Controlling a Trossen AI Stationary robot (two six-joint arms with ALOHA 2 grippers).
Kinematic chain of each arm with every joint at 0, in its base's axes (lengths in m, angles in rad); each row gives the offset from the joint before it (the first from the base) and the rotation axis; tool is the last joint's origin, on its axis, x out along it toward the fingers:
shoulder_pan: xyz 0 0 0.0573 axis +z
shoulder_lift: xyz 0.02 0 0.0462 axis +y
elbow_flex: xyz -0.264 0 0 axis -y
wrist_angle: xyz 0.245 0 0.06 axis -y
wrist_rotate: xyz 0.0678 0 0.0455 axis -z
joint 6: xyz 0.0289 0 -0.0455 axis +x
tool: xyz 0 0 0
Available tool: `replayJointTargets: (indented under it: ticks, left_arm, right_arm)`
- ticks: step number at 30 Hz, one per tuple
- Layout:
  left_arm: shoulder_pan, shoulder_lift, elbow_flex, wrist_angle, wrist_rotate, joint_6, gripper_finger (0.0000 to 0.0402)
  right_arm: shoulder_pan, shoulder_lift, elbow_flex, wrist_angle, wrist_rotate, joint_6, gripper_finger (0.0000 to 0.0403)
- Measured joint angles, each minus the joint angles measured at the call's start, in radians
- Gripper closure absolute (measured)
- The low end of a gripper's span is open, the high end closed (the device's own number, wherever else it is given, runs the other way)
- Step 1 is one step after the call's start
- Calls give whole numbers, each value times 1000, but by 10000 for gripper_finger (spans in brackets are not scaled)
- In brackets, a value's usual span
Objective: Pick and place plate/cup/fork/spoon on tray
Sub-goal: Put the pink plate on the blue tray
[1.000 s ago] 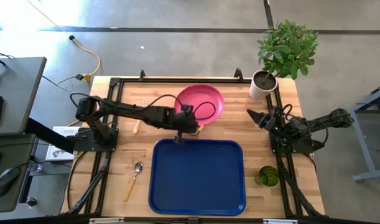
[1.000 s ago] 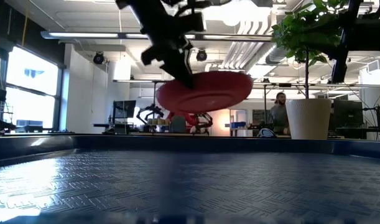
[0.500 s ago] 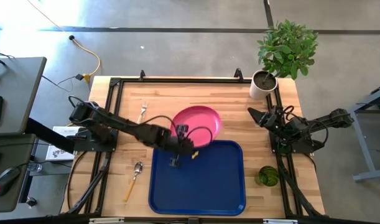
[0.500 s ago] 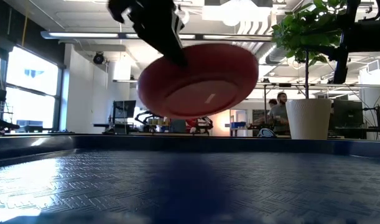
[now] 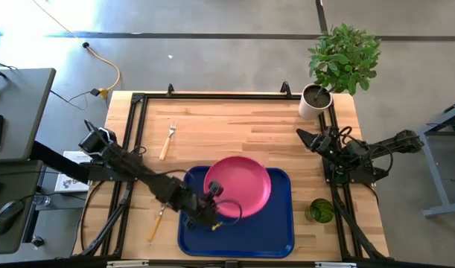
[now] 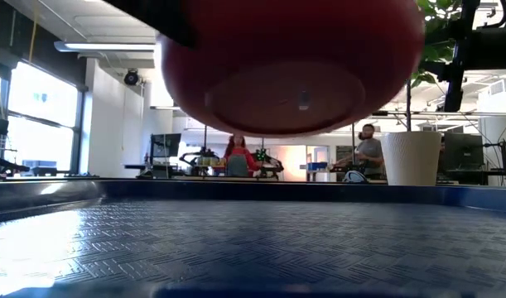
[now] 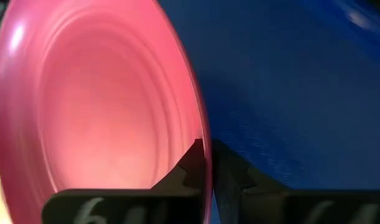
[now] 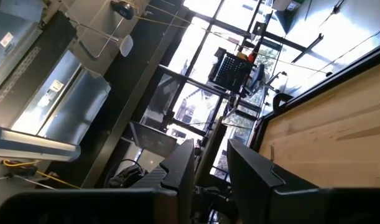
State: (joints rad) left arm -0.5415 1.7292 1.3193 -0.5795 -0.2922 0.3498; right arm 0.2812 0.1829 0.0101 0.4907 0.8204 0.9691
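The pink plate (image 5: 238,186) hangs over the far half of the dark-blue tray (image 5: 264,231), clear of the tray floor (image 6: 236,248) in the low view, where its underside (image 6: 294,66) shows. My left gripper (image 5: 212,207) is shut on the plate's near-left rim. The fork (image 5: 167,139) lies on the wood at the far left. The spoon (image 5: 156,225) lies left of the tray, partly under my left arm. The green cup (image 5: 322,211) stands right of the tray. My right gripper (image 5: 303,137) waits at the right edge, fingers close together and empty. My left gripper pinches the plate's rim (image 7: 204,163) between its two fingers, one finger on the plate's upper face (image 7: 188,163) and one under it (image 7: 230,171). The fingers come from the table's near-left side. The plate is lifted clear above the tray.
A white pot with a leafy plant (image 5: 316,99) stands at the table's far right corner. Black frame rails run along the table's left and right sides. People show in the room beyond the table in the low view.
My left gripper has carried the plate from the far middle of the table toward the near edge. The plate now hangs over the tray, much closer to the low camera. The fork, hidden under the arm before, now shows.
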Motion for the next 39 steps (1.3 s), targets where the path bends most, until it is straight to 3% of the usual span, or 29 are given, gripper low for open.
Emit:
replayJointTargets:
  ticks: [17,39]
  left_arm:
    - [-64,92,0,115,37,-24,396]
    - [-67,174,0,105,116,48,394]
  right_arm:
    - [0,9,0,-11,-9,12,316]
    - [0,19,0,-23,-19,26,316]
